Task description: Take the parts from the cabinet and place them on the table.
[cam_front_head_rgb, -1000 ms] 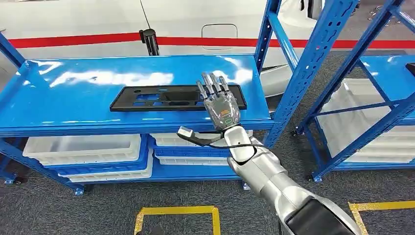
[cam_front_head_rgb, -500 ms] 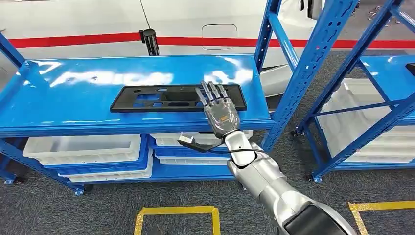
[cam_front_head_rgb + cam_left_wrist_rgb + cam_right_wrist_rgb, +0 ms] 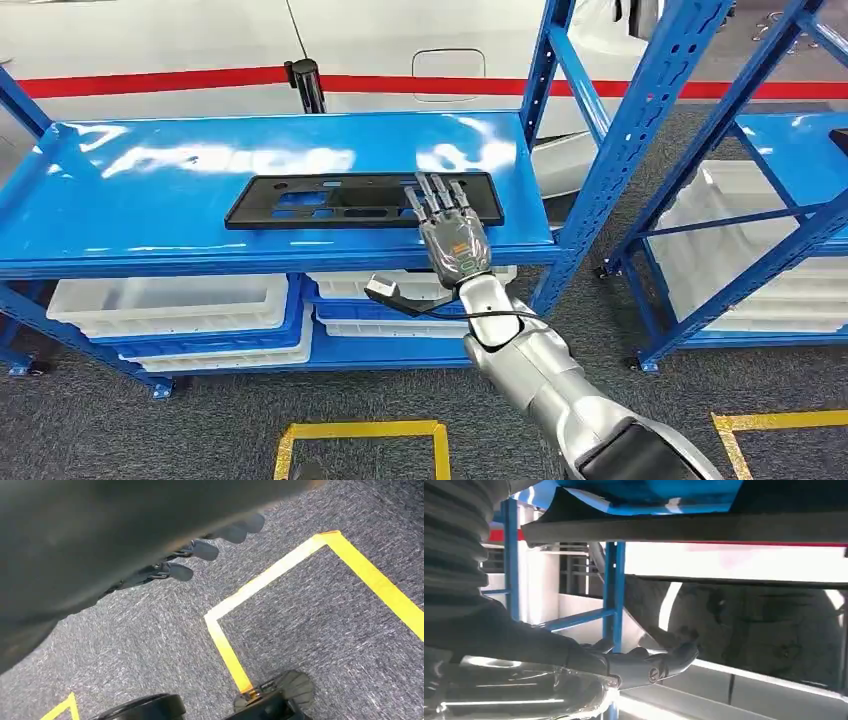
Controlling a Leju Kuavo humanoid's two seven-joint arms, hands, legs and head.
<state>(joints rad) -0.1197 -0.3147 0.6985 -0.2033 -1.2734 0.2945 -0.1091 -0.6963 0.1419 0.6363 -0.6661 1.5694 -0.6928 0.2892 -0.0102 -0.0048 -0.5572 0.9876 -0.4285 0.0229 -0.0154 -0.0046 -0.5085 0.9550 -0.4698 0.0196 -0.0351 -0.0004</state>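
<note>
Black and flat, the panel [image 3: 362,199] lies on the blue shelf [image 3: 150,215] with its long axis running left to right across your view, and your right hand [image 3: 452,235], fingers spread and holding nothing, reaches over its right end.

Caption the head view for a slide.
Right hand reaches with spread fingers over the long black plastic panel lying on the glossy blue metal shelf.
</note>
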